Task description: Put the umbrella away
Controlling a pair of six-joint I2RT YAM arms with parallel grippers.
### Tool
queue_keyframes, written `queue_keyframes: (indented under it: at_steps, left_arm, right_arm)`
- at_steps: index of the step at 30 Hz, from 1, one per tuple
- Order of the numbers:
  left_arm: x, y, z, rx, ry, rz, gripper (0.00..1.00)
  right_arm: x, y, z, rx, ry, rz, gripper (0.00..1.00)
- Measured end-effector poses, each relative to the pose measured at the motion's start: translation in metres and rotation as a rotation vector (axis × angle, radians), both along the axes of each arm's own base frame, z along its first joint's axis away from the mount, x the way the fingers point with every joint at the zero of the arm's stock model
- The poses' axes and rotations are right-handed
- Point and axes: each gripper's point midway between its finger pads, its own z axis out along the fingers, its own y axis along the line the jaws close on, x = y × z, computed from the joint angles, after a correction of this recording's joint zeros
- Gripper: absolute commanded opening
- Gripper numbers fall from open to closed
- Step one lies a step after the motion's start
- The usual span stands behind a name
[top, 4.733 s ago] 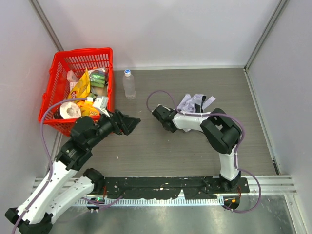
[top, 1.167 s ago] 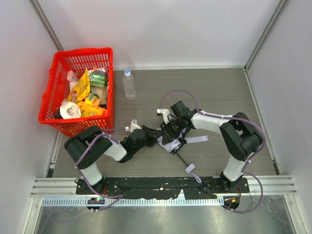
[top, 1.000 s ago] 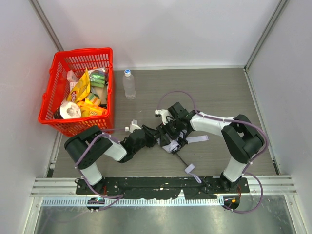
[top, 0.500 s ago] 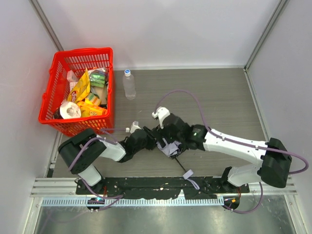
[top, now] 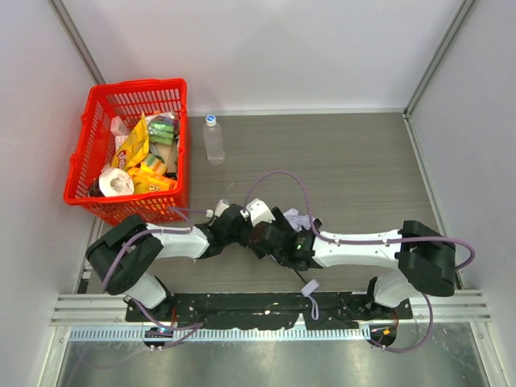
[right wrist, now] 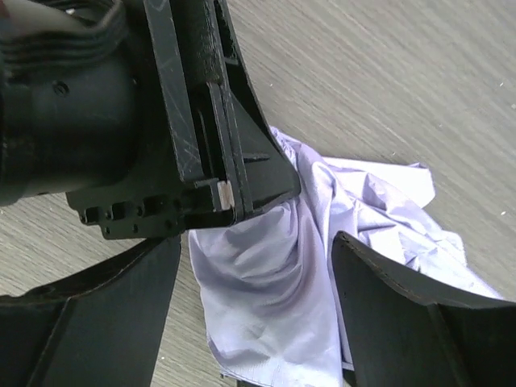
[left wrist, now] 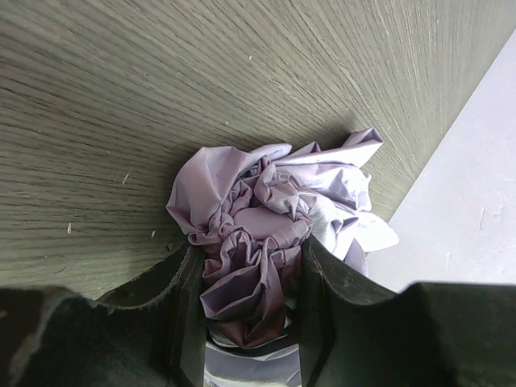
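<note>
The umbrella (left wrist: 256, 216) is a crumpled pale lavender bundle on the wooden floor. My left gripper (left wrist: 246, 300) is shut on a fold of its fabric. In the top view the left gripper (top: 240, 227) meets my right gripper (top: 266, 236) near the floor's front middle, and only a scrap of the umbrella (top: 295, 219) shows behind them. Its thin black shaft and light strap (top: 310, 288) trail toward the front rail. In the right wrist view the right gripper (right wrist: 254, 278) stands open, its fingers straddling the umbrella (right wrist: 266, 298) just below the left gripper's black body (right wrist: 121, 121).
A red basket (top: 87, 137) full of packets and a paper roll stands at the back left. A clear plastic bottle (top: 214, 139) stands upright to its right. Grey walls close in the back and both sides. A black rail (top: 266, 306) runs along the front.
My right arm has risen slightly and stretched leftward, and its gripper has opened wider around the fabric. The umbrella bundle has shifted slightly left and nearer. The left gripper keeps its hold.
</note>
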Motion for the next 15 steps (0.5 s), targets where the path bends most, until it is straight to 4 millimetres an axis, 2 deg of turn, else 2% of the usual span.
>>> queue_keyframes:
  at_steps: [4,8,12,15]
  left_arm:
    - [-0.001,0.002,0.001,-0.017,-0.009,-0.003,0.00]
    - [-0.004,0.007,0.001,-0.028,-0.019,-0.006,0.00]
    - [-0.004,0.009,0.001,-0.030,-0.018,-0.004,0.00]
    - [-0.005,0.011,0.001,-0.021,-0.007,-0.001,0.00]
  right_arm:
    - [-0.006,-0.005,-0.008,0.040,0.005,-0.003,0.80]
    - [-0.027,-0.030,-0.022,0.018,0.032,0.078,0.81]
    - [-0.030,-0.032,-0.014,0.041,-0.016,0.152,0.83]
    - [-0.027,-0.022,-0.002,0.064,-0.069,0.195,0.84]
